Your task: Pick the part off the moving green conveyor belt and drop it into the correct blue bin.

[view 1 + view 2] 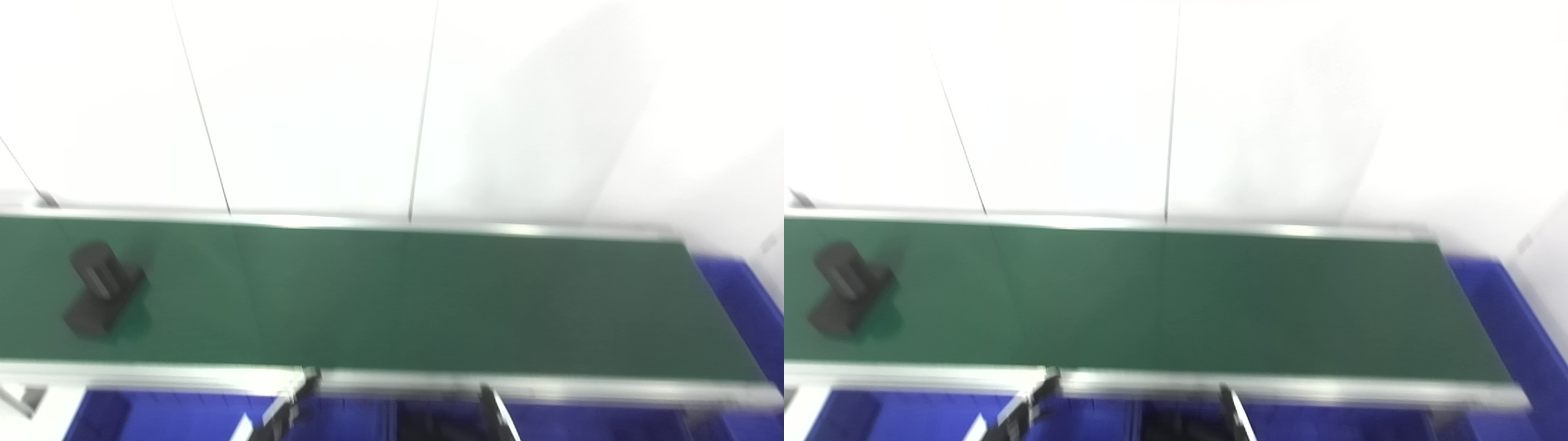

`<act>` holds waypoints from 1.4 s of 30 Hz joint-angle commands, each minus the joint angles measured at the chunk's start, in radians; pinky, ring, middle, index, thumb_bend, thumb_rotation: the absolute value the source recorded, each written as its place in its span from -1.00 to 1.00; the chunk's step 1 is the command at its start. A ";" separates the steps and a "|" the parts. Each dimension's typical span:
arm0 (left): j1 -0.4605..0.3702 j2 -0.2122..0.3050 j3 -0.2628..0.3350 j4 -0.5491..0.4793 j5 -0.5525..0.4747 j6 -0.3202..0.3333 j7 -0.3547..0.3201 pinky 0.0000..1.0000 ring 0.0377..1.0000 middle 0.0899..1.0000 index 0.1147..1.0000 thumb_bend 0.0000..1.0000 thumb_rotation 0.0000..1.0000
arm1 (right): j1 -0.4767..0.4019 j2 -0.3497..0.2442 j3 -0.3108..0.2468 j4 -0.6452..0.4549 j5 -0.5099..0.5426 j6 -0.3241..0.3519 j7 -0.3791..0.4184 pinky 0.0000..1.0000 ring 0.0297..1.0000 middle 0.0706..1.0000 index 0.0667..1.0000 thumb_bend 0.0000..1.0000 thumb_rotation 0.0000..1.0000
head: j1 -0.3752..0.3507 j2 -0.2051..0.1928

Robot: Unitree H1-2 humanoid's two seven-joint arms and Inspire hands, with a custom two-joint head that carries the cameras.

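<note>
Your view blurred. Black part (103, 288) sits on green conveyor belt (429, 300), far left end, touching nothing else. Blue bins (184, 416) line near side below belt; another blue bin (744, 300) at right end. Left hand (288, 407) and right hand (493, 410) barely peek in at bottom edge; you cannot tell whether fingers apart or together.
</note>
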State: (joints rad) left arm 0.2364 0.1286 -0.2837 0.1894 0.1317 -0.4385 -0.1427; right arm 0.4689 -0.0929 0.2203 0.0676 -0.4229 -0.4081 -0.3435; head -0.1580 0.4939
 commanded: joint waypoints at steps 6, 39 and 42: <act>-0.020 0.004 -0.038 -0.006 0.024 -0.031 0.083 0.65 0.82 0.85 0.75 0.89 -0.58 | 0.007 -0.001 -0.010 -0.006 0.017 -0.060 -0.023 0.77 0.82 0.86 0.94 0.88 0.10 | 0.060 -0.042; 0.000 -0.008 -0.146 -0.020 0.065 -0.031 0.233 0.47 0.67 0.72 0.62 0.92 -0.58 | -0.001 -0.152 0.089 -0.068 0.087 -0.062 -0.222 0.87 0.78 0.81 0.96 0.71 -0.06 | 0.318 -0.060; 0.004 -0.012 -0.145 -0.019 0.045 -0.031 0.220 0.46 0.67 0.72 0.62 0.92 -0.60 | -0.006 -0.170 0.101 -0.117 0.017 -0.062 -0.289 0.66 0.65 0.71 0.89 0.71 -0.02 | 0.328 -0.059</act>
State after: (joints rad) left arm 0.2415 0.1250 -0.4261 0.1916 0.1989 -0.4385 0.0711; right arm 0.4681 -0.2549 0.3148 0.0059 -0.3729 -0.4111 -0.5900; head 0.1657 0.4326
